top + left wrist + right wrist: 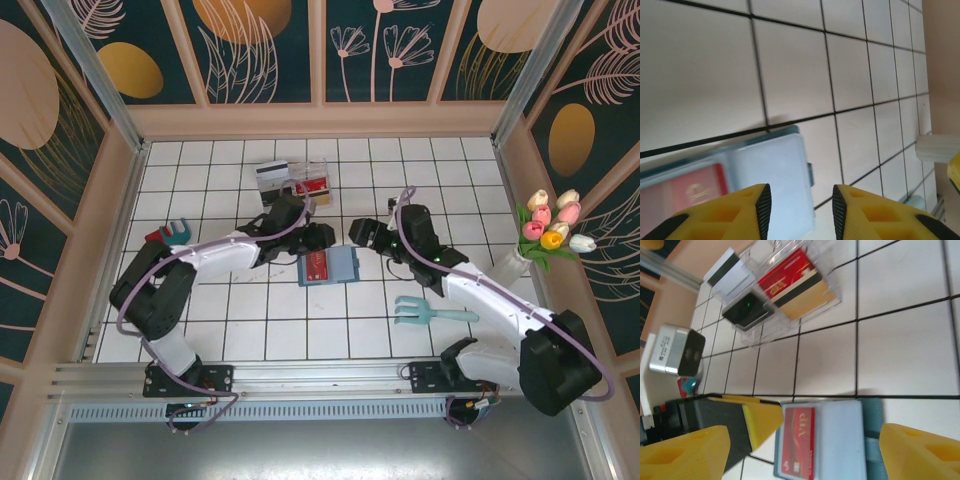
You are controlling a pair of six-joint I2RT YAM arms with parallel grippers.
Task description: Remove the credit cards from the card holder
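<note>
The left fingers (735,212) stand apart and empty, tips well above the soft card holder (345,267), which lies open on the tabletop (250,320). Its red card (799,442), thin, stiff and slick, would likely slide out best pinched by an exposed edge. The right fingers (920,455) are high above the tabletop, spread wide, gripping nothing.

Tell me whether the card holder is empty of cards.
No, a red card lies on one panel of the open card holder.
</note>
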